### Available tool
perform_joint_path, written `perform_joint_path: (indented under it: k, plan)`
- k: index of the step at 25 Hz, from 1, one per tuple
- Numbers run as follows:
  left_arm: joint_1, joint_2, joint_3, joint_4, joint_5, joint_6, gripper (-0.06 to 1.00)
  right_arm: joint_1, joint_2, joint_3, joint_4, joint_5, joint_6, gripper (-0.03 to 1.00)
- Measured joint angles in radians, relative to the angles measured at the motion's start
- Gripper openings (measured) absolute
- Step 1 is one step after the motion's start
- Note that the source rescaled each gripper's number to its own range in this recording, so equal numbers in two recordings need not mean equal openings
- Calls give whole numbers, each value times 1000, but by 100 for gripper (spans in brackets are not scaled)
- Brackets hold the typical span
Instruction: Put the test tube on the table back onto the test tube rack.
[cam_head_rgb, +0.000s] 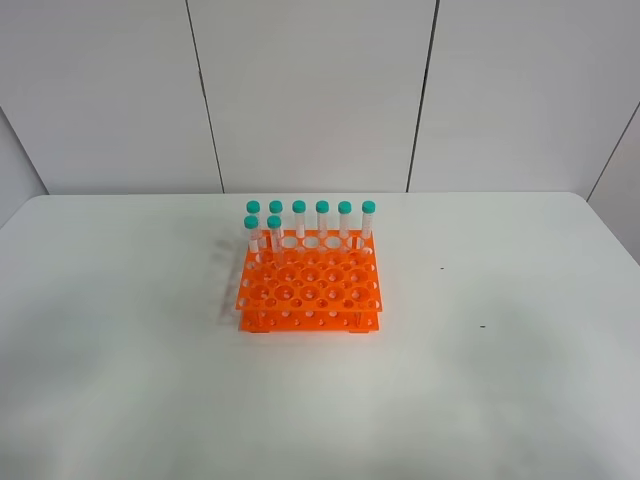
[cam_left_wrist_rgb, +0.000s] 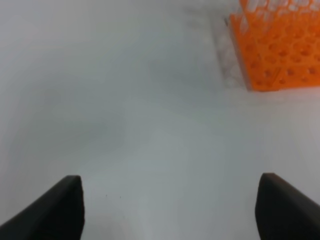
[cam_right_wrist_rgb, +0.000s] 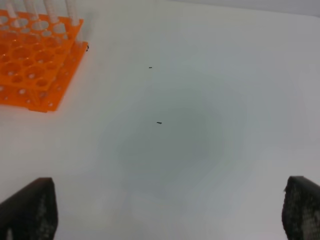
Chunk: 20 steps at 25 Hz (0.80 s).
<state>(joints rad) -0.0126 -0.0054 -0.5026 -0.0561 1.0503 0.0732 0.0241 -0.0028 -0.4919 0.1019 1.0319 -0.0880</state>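
The bare front of the white tabletop (cam_head_rgb: 320, 410) lies nearest. Mid-tabletop stands the orange test tube rack (cam_head_rgb: 309, 285), with eight teal-capped tubes (cam_head_rgb: 322, 218) upright in its far rows, one (cam_head_rgb: 274, 232) a row forward. Both wrist views show dark fingers (cam_left_wrist_rgb: 55, 210) (cam_right_wrist_rgb: 30, 210) spread wide apart above bare tabletop, holding nothing.

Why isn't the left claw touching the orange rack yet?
Apart. The left wrist view shows bare table between the open left claw and the orange rack.
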Motion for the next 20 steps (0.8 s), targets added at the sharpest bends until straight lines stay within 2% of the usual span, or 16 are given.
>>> perform_joint_path:
  k: [20]
  plan:
    - [0, -1, 0, 0, -3, 1, 100, 0, 0, 0, 0, 0, 0, 100]
